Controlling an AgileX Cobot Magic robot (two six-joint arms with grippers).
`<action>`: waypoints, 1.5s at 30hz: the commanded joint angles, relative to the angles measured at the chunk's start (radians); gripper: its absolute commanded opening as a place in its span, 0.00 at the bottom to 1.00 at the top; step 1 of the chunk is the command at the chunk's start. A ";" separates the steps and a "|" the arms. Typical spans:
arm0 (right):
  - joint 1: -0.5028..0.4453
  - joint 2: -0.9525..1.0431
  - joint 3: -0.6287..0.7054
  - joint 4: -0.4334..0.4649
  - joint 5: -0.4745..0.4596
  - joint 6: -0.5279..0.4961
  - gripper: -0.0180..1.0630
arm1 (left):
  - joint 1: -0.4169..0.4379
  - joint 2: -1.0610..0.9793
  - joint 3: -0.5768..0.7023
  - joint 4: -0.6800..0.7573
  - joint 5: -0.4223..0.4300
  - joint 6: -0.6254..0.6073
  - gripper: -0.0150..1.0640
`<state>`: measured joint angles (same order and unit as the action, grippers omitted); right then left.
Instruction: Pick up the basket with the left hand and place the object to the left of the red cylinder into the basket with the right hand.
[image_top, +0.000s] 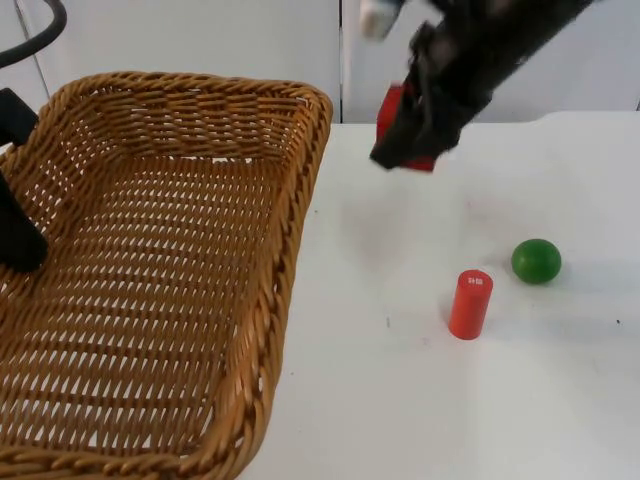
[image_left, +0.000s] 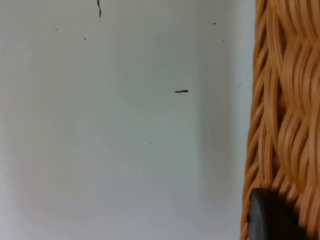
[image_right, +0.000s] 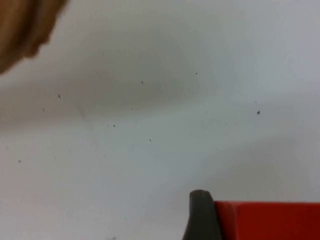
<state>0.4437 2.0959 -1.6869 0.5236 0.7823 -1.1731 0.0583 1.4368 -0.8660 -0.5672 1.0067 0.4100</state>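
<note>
Holding the wicker basket (image_top: 160, 270) by its rim with my left hand (image_top: 15, 240), closed on the weave, I had the first half of the job done. My right hand (image_top: 415, 135) hung in the air above the white bench (image_top: 420, 400), between the basket and the red cylinder (image_top: 470, 303), gripping a red block (image_top: 392, 112) whose flat face showed beside my fingertip (image_right: 200, 215). A green ball (image_top: 536, 260) sat just right of the cylinder, untouched. What remained, I judged, was carrying the block over the rim and releasing it inside.
</note>
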 joint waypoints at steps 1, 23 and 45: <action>-0.017 -0.042 -0.004 -0.006 0.032 0.044 0.02 | 0.001 -0.010 0.003 -0.025 0.006 -0.004 0.01; -0.041 -0.244 -0.004 -0.181 0.169 0.321 0.02 | 0.001 -0.010 0.003 -0.025 0.006 -0.004 0.01; -0.011 -0.246 -0.004 -0.184 0.175 0.443 0.02 | 0.001 -0.010 0.003 -0.025 0.004 -0.004 0.01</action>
<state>0.4129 1.8678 -1.6869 0.3392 0.9493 -0.7472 0.0583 1.4368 -0.8660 -0.5672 1.0067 0.4100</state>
